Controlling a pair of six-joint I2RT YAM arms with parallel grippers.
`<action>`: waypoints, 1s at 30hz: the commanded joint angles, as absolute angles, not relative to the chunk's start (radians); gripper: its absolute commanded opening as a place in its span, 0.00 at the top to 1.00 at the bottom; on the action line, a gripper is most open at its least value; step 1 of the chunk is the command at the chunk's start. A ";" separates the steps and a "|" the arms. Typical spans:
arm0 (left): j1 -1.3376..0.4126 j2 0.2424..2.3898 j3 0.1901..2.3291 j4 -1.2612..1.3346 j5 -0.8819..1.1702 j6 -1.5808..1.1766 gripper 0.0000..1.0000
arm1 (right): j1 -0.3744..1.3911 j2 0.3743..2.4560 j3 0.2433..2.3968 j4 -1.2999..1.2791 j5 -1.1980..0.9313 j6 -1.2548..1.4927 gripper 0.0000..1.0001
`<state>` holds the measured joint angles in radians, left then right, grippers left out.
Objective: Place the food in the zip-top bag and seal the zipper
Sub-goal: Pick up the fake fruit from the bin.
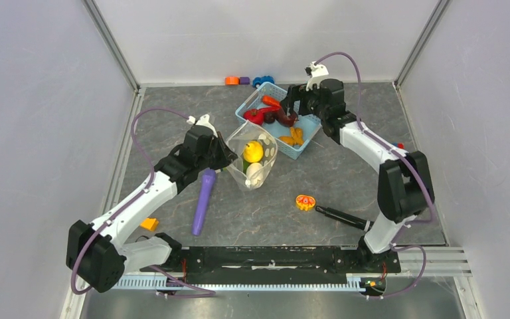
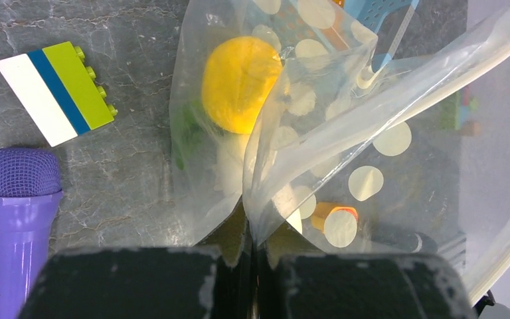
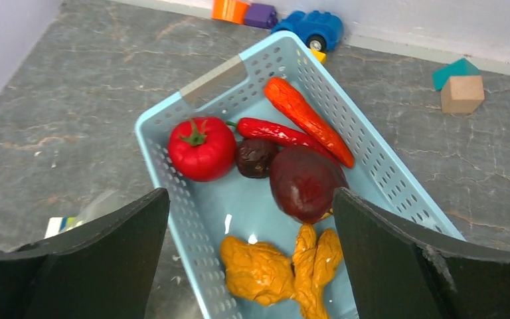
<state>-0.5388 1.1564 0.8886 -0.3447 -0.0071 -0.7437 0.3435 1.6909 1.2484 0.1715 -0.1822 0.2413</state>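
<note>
Bag [image 1: 252,158] is sitting on the table [image 1: 172,106] just right of the left jaws, which are pinched together on its edge. In the left wrist view the film [image 2: 319,119] comes straight out from between them. It's propped up with the mouth gaping. The long axis runs from the basket end down toward the near edge of the table, with the zipper [image 2: 405,86] strip slanting off to the upper right in that wrist view. The yellow pear [image 1: 254,151] and the egg [image 1: 255,174] are inside it. The rest of the food is in the blue basket [image 1: 249,103], which is just beyond the bag. The right jaws hang over the basket, spread wide apart and holding nothing. From the right wrist view the maroon ball [image 3: 303,183] sits between them and below. The tomato [image 3: 201,147] is off to its left, with a smaller dark lump [image 3: 255,157] between the two. The carrot [image 3: 309,119] lies lengthwise along the basket's far side and the chili [image 3: 279,133] is beside it, pointing roughly the same way. The purple stick [image 1: 204,199] lies on the table near the left arm.
</note>
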 commanded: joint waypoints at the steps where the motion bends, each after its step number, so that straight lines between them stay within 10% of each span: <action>1: -0.537 1.105 0.888 -0.343 -0.036 -0.756 0.98 | 0.342 1.792 1.366 0.136 -0.122 0.217 0.02; 30: -0.537 1.090 0.885 -0.353 -0.051 -0.772 0.98 | 0.391 2.206 1.611 0.028 0.075 0.146 0.02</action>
